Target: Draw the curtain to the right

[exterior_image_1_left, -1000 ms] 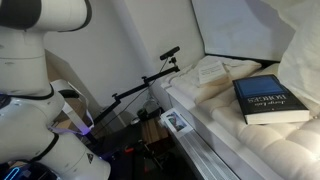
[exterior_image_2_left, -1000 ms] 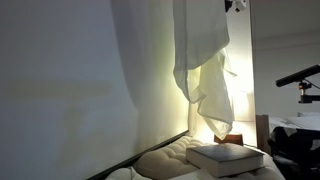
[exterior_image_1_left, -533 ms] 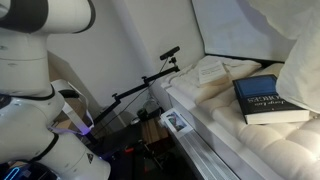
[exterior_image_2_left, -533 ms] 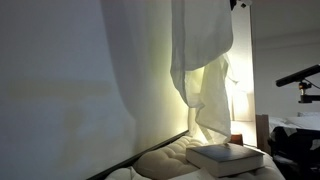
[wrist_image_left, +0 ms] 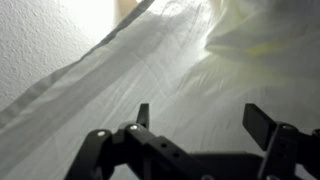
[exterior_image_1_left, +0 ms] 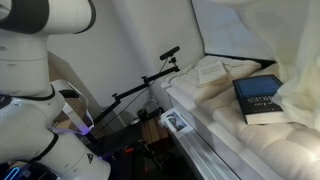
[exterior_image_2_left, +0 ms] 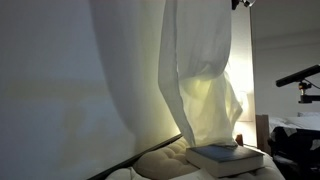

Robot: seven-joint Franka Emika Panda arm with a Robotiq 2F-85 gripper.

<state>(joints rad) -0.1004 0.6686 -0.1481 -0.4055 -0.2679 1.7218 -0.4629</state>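
The curtain (exterior_image_2_left: 205, 85) is sheer cream-white fabric that hangs in long folds, lit from behind, and its lower end reaches the dark-blue book (exterior_image_2_left: 218, 154). In an exterior view the curtain (exterior_image_1_left: 297, 60) falls along the right edge and brushes the book (exterior_image_1_left: 260, 98). In the wrist view my gripper (wrist_image_left: 203, 120) is open, and its two dark fingers (wrist_image_left: 262, 125) stand wide apart. Nothing is between them. The curtain (wrist_image_left: 170, 60) fills the view just beyond them.
The book lies on a padded cream ribbed cushion (exterior_image_1_left: 215, 115). A black camera stand (exterior_image_1_left: 165, 62) rises beside the cushion, and another camera arm (exterior_image_2_left: 298, 78) juts in at the right. The robot's white arm (exterior_image_1_left: 35, 60) and base stand at the left. A white wall (exterior_image_2_left: 60, 90) backs the curtain.
The jaws have opened and let go of the curtain. The bunched fabric has dropped and now hangs lower, reaching the book.
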